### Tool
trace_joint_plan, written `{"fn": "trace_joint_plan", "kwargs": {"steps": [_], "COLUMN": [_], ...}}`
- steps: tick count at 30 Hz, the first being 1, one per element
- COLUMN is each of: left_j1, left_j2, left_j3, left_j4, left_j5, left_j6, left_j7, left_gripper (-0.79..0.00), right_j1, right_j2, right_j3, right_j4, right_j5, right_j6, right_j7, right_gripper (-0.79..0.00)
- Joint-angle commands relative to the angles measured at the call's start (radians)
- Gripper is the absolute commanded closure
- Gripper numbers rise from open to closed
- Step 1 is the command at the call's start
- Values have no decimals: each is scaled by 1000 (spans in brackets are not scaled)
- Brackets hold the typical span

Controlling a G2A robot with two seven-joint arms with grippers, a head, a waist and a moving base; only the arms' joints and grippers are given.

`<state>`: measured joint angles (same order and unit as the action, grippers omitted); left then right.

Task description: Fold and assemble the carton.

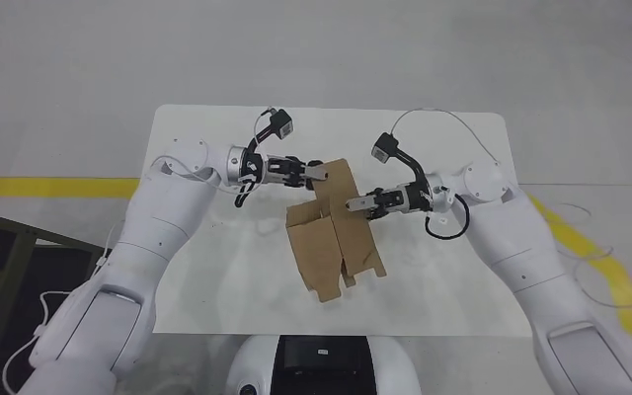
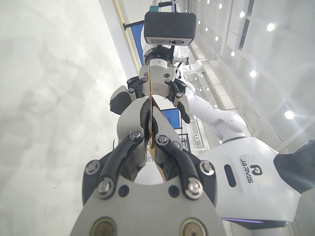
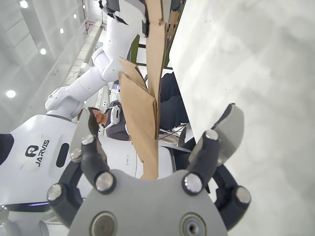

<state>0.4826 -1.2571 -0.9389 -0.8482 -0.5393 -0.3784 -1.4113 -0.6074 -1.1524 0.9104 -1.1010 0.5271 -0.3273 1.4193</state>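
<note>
White table [image 1: 197,286]: rounded corners, top marked with faint grey scuffs [image 3: 246,50]. Grey floor [image 1: 296,49] on all sides of it. A yellow line [image 1: 59,187] crosses the floor and shows on both sides of the table. A dark green metal frame stands on the floor off the table's left side, with a thin pale cable [image 1: 49,296] across it. Overhead are rows of round ceiling lights [image 2: 270,26]. A blue screen [image 2: 173,119] stands farther back in the room.

We saw the carton [image 1: 331,232] as matt brown corrugated cardboard, rough at cut edges. The table [image 1: 247,286] looked smooth, matt white. The left gripper [image 2: 149,116] showed brushed grey metal and black rubbery pads [image 2: 143,112].
</note>
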Motion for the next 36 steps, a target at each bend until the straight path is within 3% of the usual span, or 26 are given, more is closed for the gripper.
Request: {"fn": "trace_joint_plan", "kwargs": {"steps": [1,3,4,5,16,17,18,24,29,36], "left_j1": [1,2,2,2,-11,-11,-12,-12,11,78], "left_j2": [0,0,0,-1,-8,-8,-8,0,21,48], "left_j3": [-2,-2,-2,-1,9,8,6,-26,-82,-118], "left_j4": [1,0,-1,-2,8,8,8,15,-12,-152], "left_j5": [-1,0,3,5,14,13,12,7,47,177], "left_j6": [2,3,4,4,6,4,2,-16,-29,105], "left_j7": [-1,-1,1,2,5,4,3,26,127,300], "left_gripper": [0,0,0,0,-15,-292,-773,-785,-785,-785], "right_j1": [4,7,9,11,26,27,28,30,12,-68], "right_j2": [-2,-5,-6,-8,-18,-18,-19,-22,-13,19], "right_j3": [-3,-8,-9,-11,-20,-20,-21,-14,36,145], "right_j4": [7,13,16,19,42,43,42,53,96,12], "right_j5": [3,5,9,11,23,25,27,41,49,-18], "right_j6": [-3,-4,-5,-5,-13,-14,-14,-18,18,-8], "right_j7": [6,11,15,18,43,45,46,42,-85,-282], "right_gripper": [-243,-145,-25,0,0,0,0,0,0,0]}}
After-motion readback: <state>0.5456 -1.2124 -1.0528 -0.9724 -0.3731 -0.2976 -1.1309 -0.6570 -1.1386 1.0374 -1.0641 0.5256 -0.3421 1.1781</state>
